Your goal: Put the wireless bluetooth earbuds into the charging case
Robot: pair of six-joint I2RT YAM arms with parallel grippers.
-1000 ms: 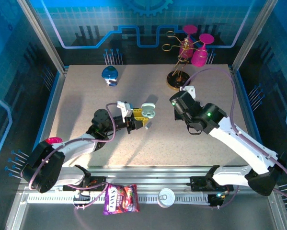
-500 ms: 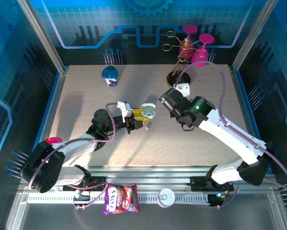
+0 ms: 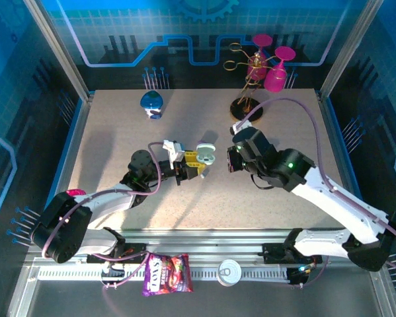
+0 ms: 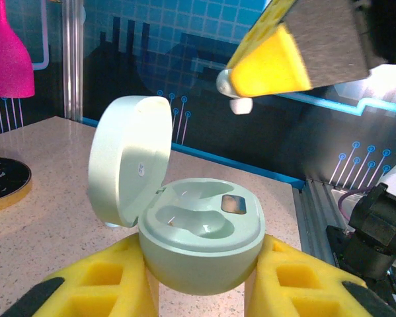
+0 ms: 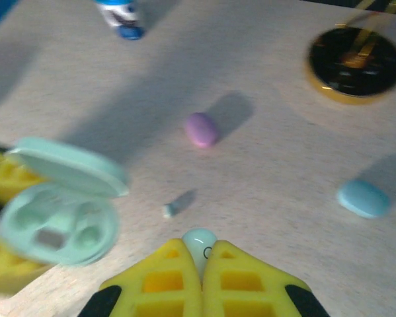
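Observation:
My left gripper is shut on the base of a mint green charging case, held above the table with its lid open and both sockets empty. In the top view the case is at mid-table in the left gripper. My right gripper is shut on a whitish earbud. It hovers just right of the case, also in the top view. In the left wrist view the earbud's tip pokes from a yellow right finger above the case. A second earbud lies on the table.
A lilac case and a pale blue case lie shut on the table beyond the right gripper. A black round stand base with pink glasses stands at the back right. A blue and white object is at the back left.
The right gripper swung left toward the case, then came nearer and slightly higher beside it, the earbud still in it. The left gripper and case barely moved.

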